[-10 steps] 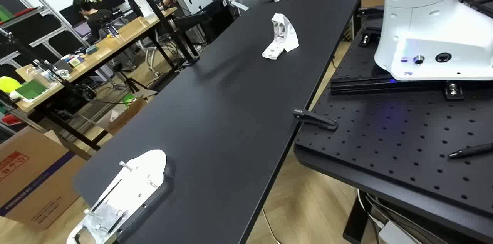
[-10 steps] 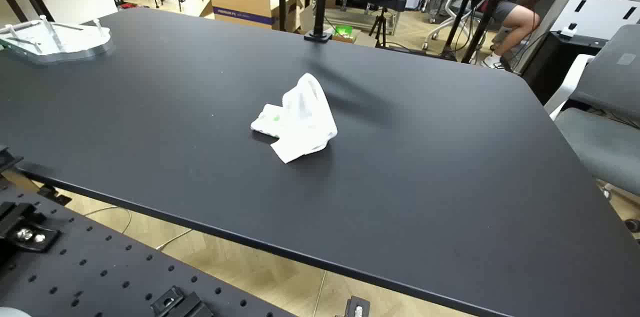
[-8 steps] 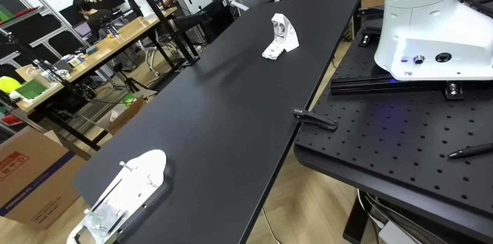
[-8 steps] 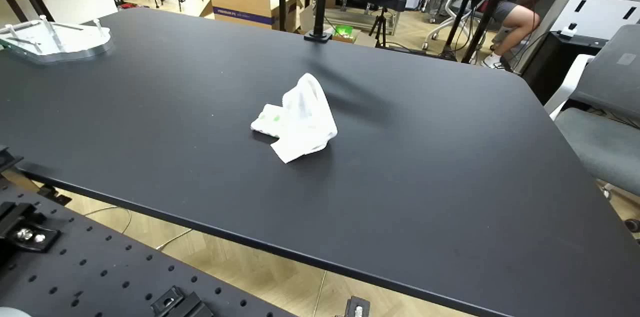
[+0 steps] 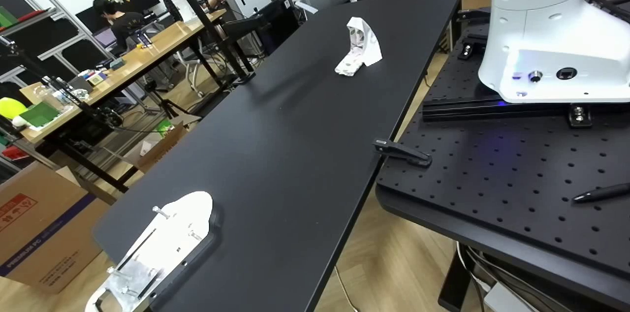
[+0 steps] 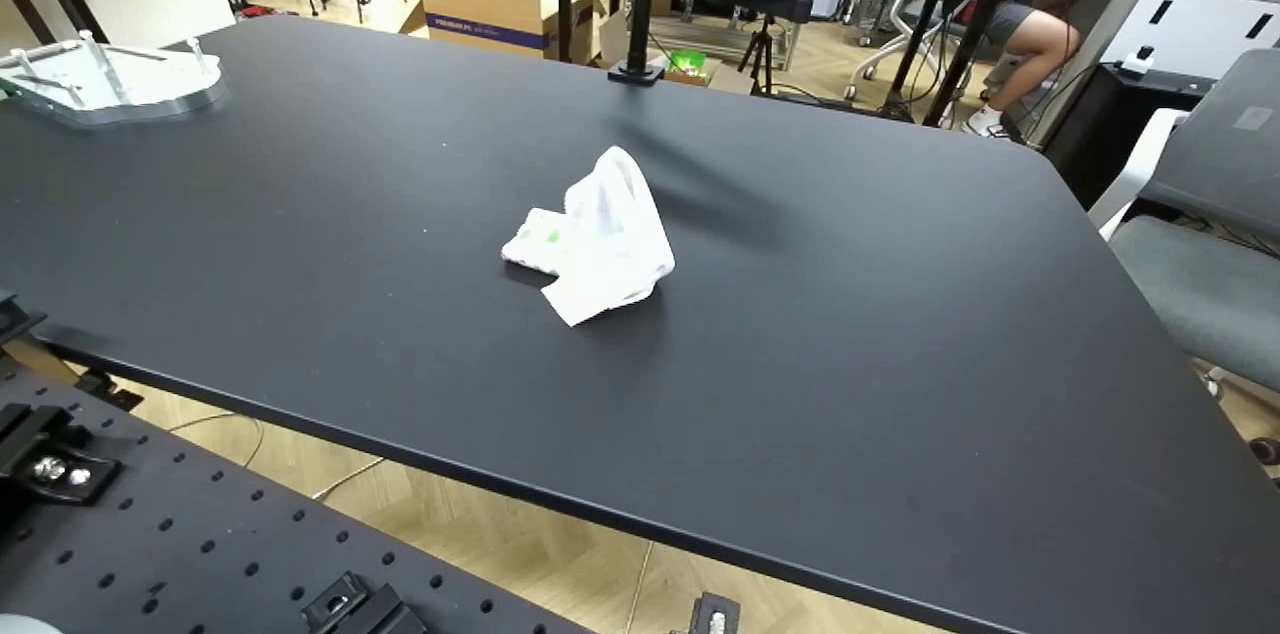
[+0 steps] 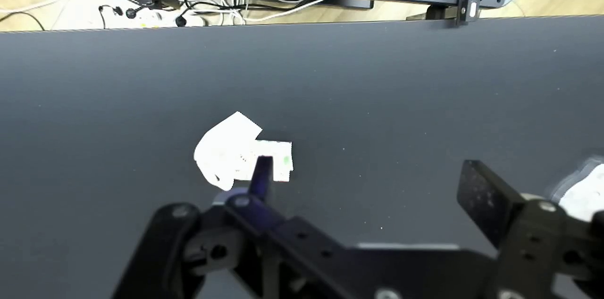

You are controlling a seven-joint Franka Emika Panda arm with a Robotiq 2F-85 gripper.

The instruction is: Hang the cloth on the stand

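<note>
The tabletop (image 5: 275, 169) stretches long from the stand (image 5: 172, 233), which sits at one end, its pegs pointing up. Beside one long edge, across a gap, is the pegboard (image 5: 492, 174) bearing the arm base (image 5: 536, 41); on the opposite long edge, well apart from the stand, rises a black post (image 6: 641, 34). Between the stand and the cloth (image 6: 610, 244) the surface is bare, and bare again on the cloth's far side from the stand.

In the wrist view the gripper (image 7: 368, 167) has its jaws spread wide, bare tabletop showing between them; the jaw farther from the stand overlaps part of the cloth there.

The cloth lies on the tabletop, set in from both long edges. Its long axis runs roughly along the tabletop's length, the flat strip pointing toward the stand, the raised fold at the end away from it. A squared corner points to the edge by the pegboard.

On that edge, between stand and cloth, a black clip (image 5: 403, 152) reaches across from the pegboard.
</note>
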